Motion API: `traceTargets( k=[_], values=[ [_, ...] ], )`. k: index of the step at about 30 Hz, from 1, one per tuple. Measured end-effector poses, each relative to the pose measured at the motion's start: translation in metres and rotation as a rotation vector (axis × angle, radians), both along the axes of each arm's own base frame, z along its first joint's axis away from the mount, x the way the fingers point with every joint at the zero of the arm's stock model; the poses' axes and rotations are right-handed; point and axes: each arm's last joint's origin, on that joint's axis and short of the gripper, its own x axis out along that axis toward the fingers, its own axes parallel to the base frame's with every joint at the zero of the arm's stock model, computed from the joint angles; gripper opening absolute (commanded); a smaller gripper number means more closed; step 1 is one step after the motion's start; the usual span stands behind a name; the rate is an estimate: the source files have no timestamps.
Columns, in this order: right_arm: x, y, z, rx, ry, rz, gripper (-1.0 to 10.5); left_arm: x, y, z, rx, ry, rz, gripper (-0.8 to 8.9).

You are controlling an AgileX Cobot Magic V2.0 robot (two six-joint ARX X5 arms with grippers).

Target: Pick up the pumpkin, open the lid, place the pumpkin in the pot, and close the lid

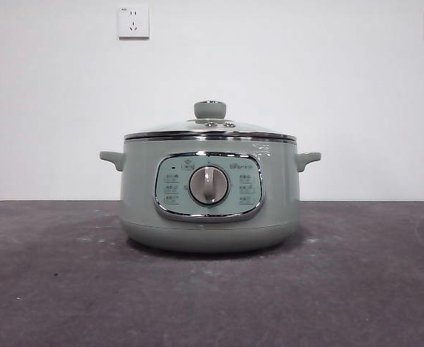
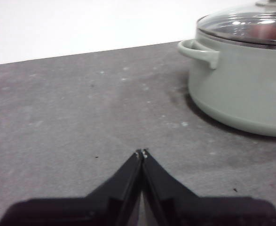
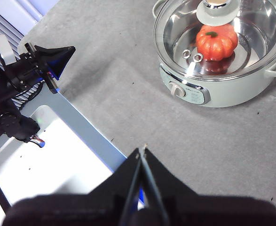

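The sage-green pot [image 1: 210,195] stands mid-table with its silver dial [image 1: 209,186] facing the front camera. The glass lid [image 1: 210,130] sits on it, its pale knob [image 1: 210,110] upright. Through the glass in the right wrist view, the orange-red pumpkin [image 3: 216,41] rests inside the pot [image 3: 222,94] under the lid [image 3: 175,28]. My right gripper [image 3: 142,151] is shut and empty, high above the table and well away from the pot. My left gripper [image 2: 141,153] is shut and empty, low over the table beside the pot [image 2: 241,89], apart from its side handle [image 2: 200,52].
Dark grey felt [image 1: 67,289] covers the table. The right wrist view shows the table's edge, a white surface [image 3: 43,160] below it, and the other arm's black gripper [image 3: 51,59] near that edge. Wall sockets [image 1: 133,22] hang behind.
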Motion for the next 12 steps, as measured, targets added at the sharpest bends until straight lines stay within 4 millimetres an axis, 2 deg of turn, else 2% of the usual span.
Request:
traceTargets(
  k=[12],
  values=[
    [0.0, 0.0, 0.0, 0.0, 0.0, 0.0, 0.0, 0.0, -0.0001, -0.0001, -0.007, 0.003, -0.003, -0.03]
  ],
)
